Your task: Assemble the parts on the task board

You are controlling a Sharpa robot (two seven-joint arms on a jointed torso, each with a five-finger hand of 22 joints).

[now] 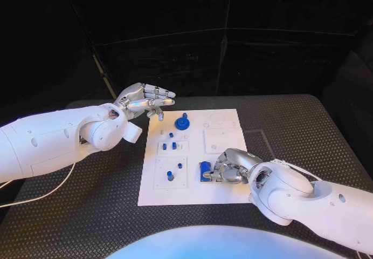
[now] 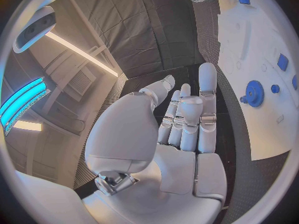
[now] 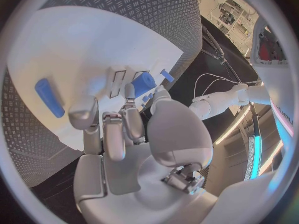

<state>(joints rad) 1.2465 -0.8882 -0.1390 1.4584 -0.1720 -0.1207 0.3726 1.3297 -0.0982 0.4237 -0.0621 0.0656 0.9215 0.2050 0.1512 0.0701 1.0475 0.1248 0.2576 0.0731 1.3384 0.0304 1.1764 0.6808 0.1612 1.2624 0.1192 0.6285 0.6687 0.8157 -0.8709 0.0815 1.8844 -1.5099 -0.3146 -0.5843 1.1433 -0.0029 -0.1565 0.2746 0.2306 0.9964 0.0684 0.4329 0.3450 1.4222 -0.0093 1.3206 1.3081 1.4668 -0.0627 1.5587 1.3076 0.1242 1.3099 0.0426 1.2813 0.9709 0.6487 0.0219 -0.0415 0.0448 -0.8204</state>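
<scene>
Head view: task board [image 1: 225, 121] lies mid-counter [image 1: 311, 129]. Left hand [image 1: 145, 100] hovers above the board's far left corner, fingers apart, holding nothing. Right hand [image 1: 232, 166] is raised above the board's near right area, fingers bent around a blue block [image 1: 205, 170]; contact looks likely, but whether it truly grips, cannot tell. A blue gear [image 1: 182, 123] sits on the board's far part; small blue pegs [image 1: 171, 145] stand in the middle plate, and another peg [image 1: 170, 175] in the near plate. Left wrist view: left hand's fingers [image 2: 207, 97] extended and spread, empty; gear [image 2: 254, 93] and a small round part [image 2: 274, 88] on the board beyond. Right wrist view: fingers [image 3: 116, 134] curl down toward the board beside a blue piece [image 3: 144, 83]; a loose blue bar [image 3: 49, 97] lies apart on the white surface. Judgement: assembly partway; some parts seated, block and bar apparently still to place.
</scene>
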